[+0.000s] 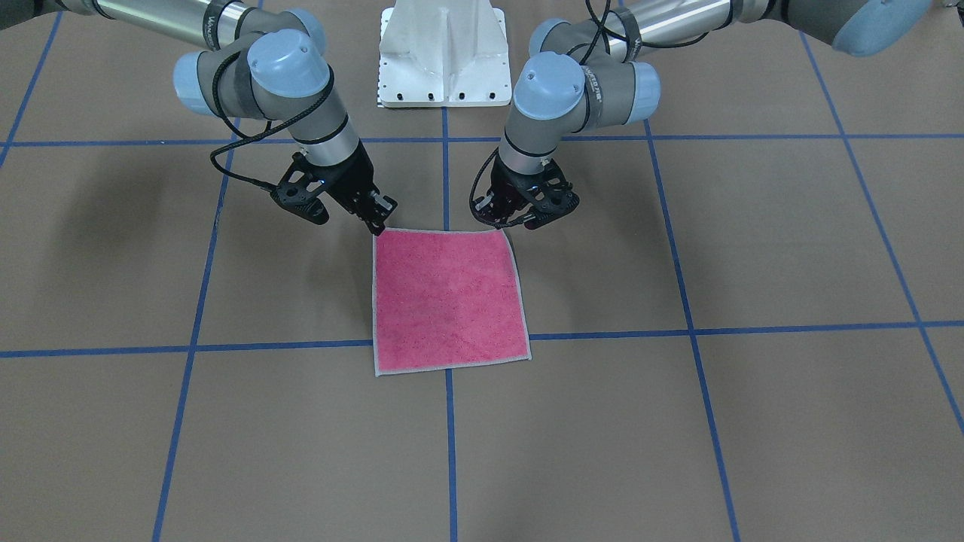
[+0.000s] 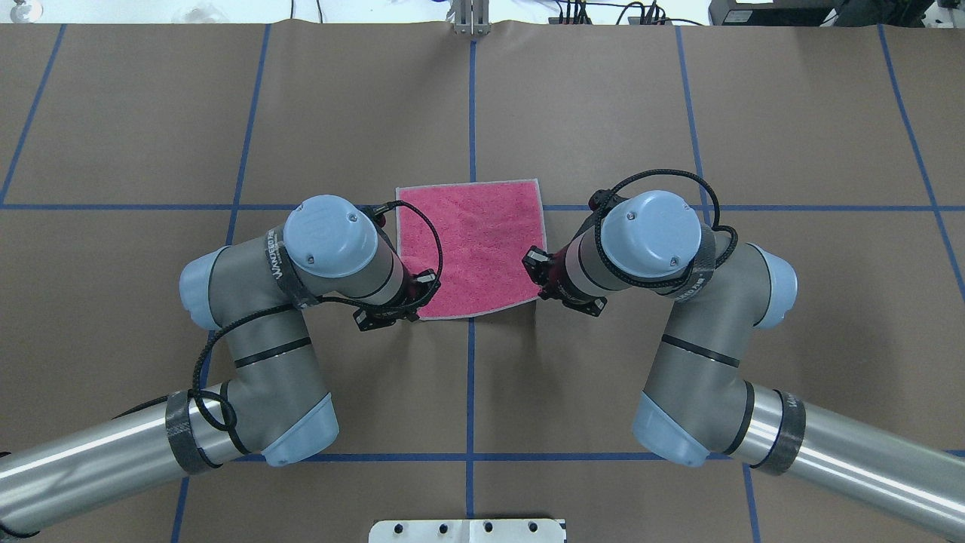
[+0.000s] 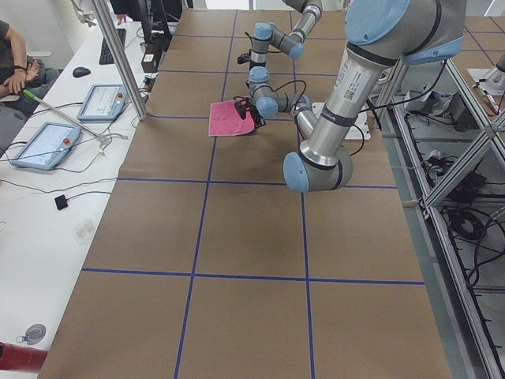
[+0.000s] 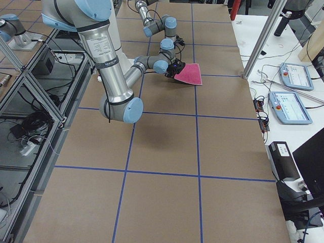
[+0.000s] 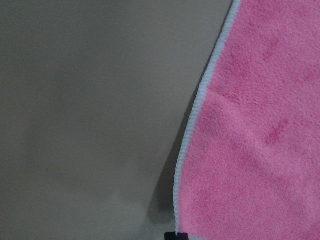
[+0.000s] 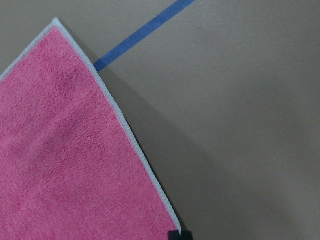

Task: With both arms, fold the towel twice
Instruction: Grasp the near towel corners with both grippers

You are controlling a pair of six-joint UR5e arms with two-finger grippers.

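While the small square pink terry towel [image 1: 448,301] lies on the brown surface [image 1: 753,263], the left hand [image 1: 521,221] and right hand [image 1: 376,223] each appear pinched shut on a robot-side corner, the cloth extending away from both.

I look down on a wide table [image 1: 753,248] covered in brown paper, cut into big squares by blue tape lines [image 1: 753,329]. A white bolted base [image 1: 444,53] sits at its robot-side edge. Along the operators' side runs a white bench [image 3: 47,213] carrying two pendants [image 3: 104,101], a keyboard [image 3: 108,46] and a mouse [image 3: 81,72], with aluminium posts [image 3: 118,59] rising from it; a person [image 3: 16,67] sits there. Behind the robot a metal frame [image 4: 35,83] holds cables above a grey floor [image 4: 15,167]. Light is even, shadows soft.
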